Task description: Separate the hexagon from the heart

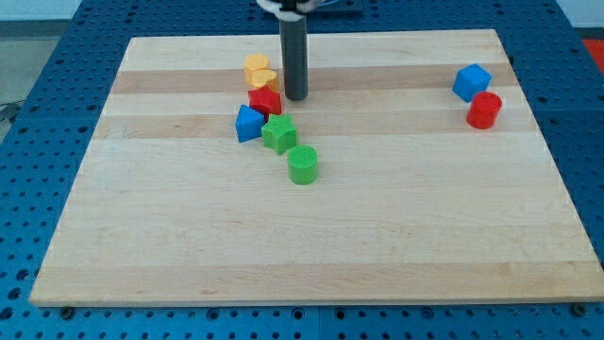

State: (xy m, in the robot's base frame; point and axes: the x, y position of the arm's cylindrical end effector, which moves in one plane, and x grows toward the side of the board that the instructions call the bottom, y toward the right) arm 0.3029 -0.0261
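Observation:
An orange hexagon (255, 65) sits near the view's top, left of centre, touching a yellow heart (264, 81) just below and right of it. My tip (295, 97) stands right of the heart and just right of a red star (265, 100), a small gap away. Below the star lie a blue block (248, 124), a green star (278, 134) and a green cylinder (303, 164) in a loose cluster.
A blue cube (471, 81) and a red cylinder (484, 110) sit together at the view's right. The wooden board (311, 236) rests on a blue perforated table; its edges lie close to the blocks at the view's top.

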